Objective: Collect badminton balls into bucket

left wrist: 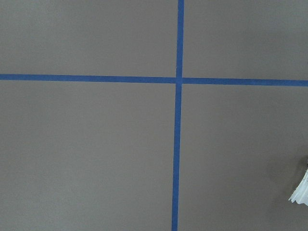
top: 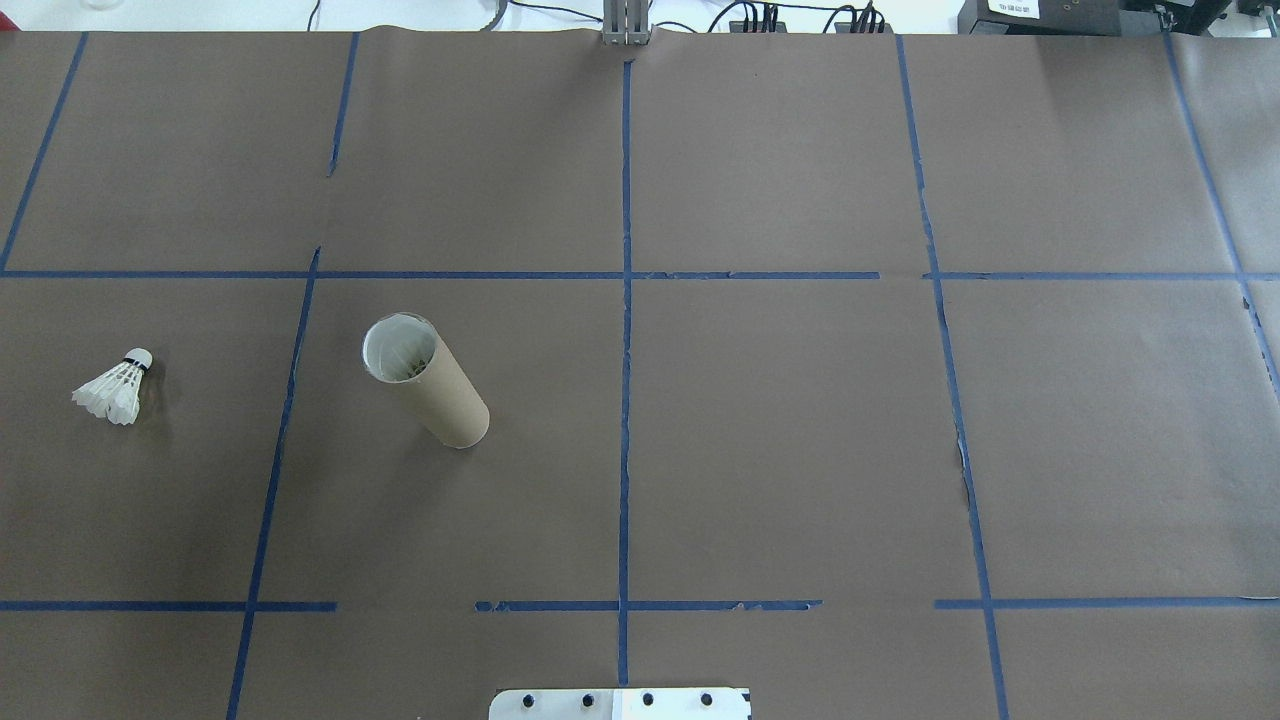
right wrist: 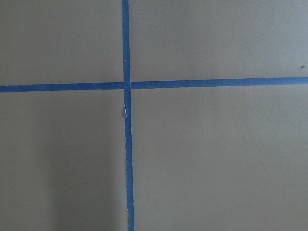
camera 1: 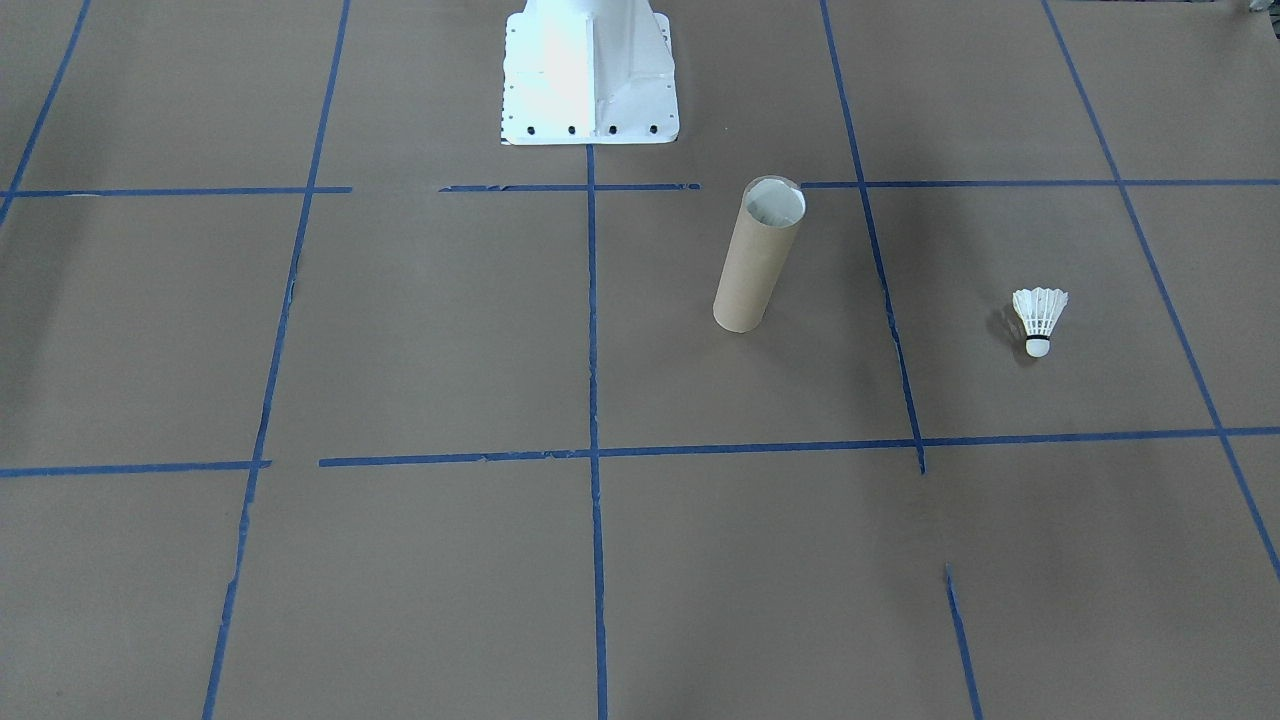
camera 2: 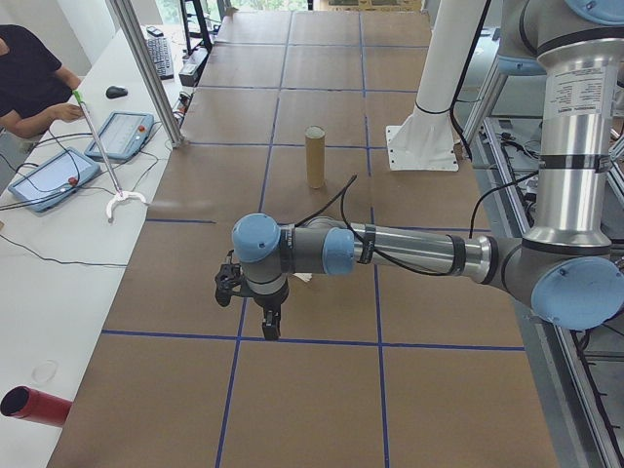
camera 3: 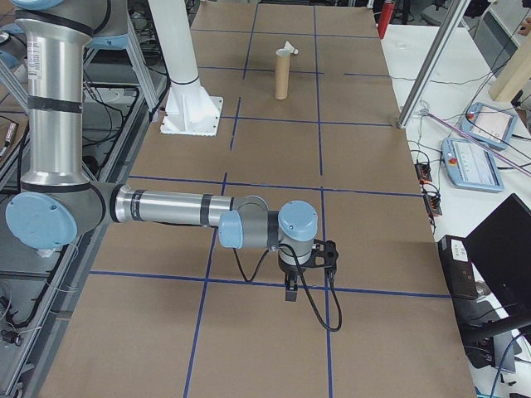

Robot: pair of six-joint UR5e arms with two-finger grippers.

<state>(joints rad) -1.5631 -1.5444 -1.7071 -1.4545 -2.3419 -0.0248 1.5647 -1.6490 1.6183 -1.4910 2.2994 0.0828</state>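
One white feathered badminton ball (camera 1: 1039, 320) lies on its side on the brown table, alone at the left end (top: 115, 388); its skirt edge shows at the right border of the left wrist view (left wrist: 301, 192). The bucket (camera 1: 755, 265), a tall brown cardboard tube, stands upright to the right of it (top: 430, 385), open end up. My left gripper (camera 2: 270, 327) hangs low over the table near the ball's end, pointing down. My right gripper (camera 3: 290, 290) hangs low over the opposite end. Both show only in the side views, so I cannot tell whether they are open or shut.
The white robot base (camera 1: 588, 75) stands at the table's robot-side edge. Blue tape lines (top: 626, 300) grid the brown paper. A person (camera 2: 29, 78) sits at a side table with tablets (camera 2: 54, 175); a red cylinder (camera 2: 34, 405) lies there.
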